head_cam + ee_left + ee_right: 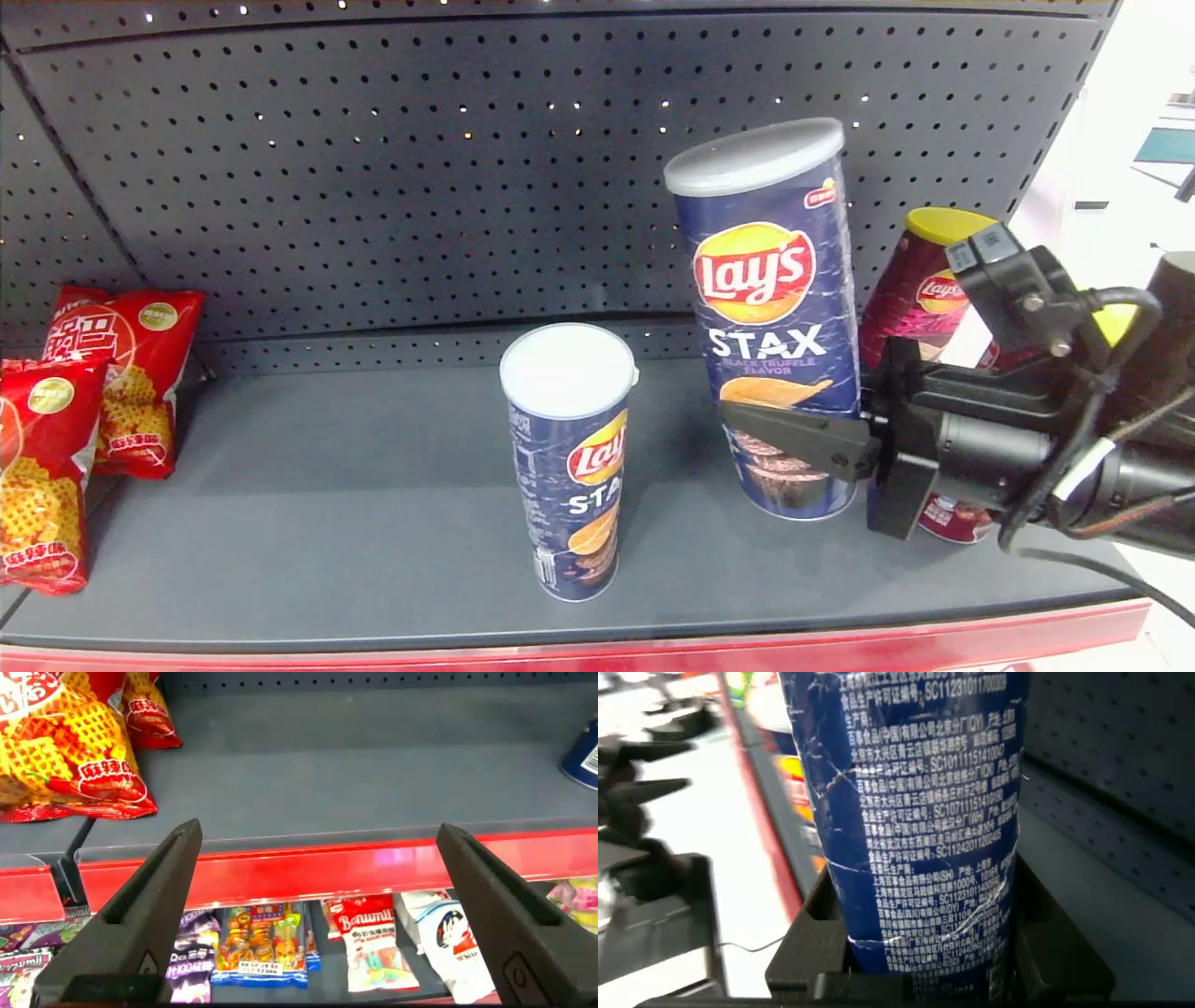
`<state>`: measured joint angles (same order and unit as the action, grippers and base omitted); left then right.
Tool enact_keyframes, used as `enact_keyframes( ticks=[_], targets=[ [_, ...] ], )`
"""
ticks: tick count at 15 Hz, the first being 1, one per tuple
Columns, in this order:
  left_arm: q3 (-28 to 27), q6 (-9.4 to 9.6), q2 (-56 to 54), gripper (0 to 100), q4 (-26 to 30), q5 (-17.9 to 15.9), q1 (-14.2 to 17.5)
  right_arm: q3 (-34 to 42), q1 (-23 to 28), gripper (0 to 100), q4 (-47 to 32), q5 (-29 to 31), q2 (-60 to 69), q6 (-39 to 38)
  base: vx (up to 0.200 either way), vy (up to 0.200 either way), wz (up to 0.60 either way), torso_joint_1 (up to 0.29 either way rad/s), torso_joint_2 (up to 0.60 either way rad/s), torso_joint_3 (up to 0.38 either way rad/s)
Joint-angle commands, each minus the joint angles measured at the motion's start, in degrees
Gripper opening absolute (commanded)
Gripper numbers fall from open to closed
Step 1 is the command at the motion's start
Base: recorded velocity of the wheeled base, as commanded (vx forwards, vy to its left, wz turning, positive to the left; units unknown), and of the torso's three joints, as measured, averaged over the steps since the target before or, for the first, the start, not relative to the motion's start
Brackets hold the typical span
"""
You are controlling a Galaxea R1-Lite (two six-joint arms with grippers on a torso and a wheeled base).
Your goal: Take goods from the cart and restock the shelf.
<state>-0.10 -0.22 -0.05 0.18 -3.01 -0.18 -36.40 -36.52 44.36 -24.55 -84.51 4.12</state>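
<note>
We see the blue can point(770, 317) slightly tilted at the right of the shelf point(373, 485), clamped low down between the right gripper's point(789, 443) fingers. A maroon can point(920, 280) stands close at its 3 o'clock. A second blue can point(569, 457) stands apart at 8 o'clock, and red bags point(93, 411) sit far off at 9 o'clock. The left gripper's point(318, 905) fingers are spread wide before the shelf's red edge.

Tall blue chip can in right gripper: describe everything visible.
The tall blue chip can is a dark blue tube, cardboard by its look, grey plastic lid on. It is slightly tilted, toward the right end of the shelf. The right gripper is shut on its lower part. Whether its base touches the shelf is unclear.
</note>
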Motion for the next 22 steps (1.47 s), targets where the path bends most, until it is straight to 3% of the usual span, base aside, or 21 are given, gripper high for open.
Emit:
enact_keyframes(
  ticks=[1,4,9,14,20,22],
  targets=[
    [0.01,-0.04,0.05,100,-0.01,0.02,0.01,-2.09,0.05,0,0.11,3.55,-4.35,-1.04,0.000,0.000,0.00,0.000,0.00,0.000],
    [0.01,-0.04,0.05,100,-0.01,-0.07,0.01,-8.69,0.22,0,-0.33,9.17,-8.92,-1.84,0.000,0.000,0.00,0.000,0.00,0.000],
    [0.01,-0.04,0.05,100,-0.01,0.02,0.01,-12.38,1.37,0,-0.42,11.90,-13.58,-2.36,0.000,0.000,0.00,0.000,0.00,0.000],
    [0.01,-0.04,0.05,100,-0.01,0.02,0.01,-20.20,-0.65,0,-0.59,11.19,-21.67,-4.12,0.000,0.000,0.00,0.000,0.00,0.000],
    [-0.08,-0.04,0.05,100,-0.01,0.02,0.01,-23.98,-1.97,0,-0.94,8.20,-26.59,-4.12,0.000,0.000,0.00,0.000,0.00,0.000],
    [-0.08,-0.04,0.05,100,-0.01,0.02,0.01,-27.14,-1.62,0,-5.60,5.66,-28.70,-2.98,0.000,0.000,0.00,0.000,0.00,0.000]
  ],
)
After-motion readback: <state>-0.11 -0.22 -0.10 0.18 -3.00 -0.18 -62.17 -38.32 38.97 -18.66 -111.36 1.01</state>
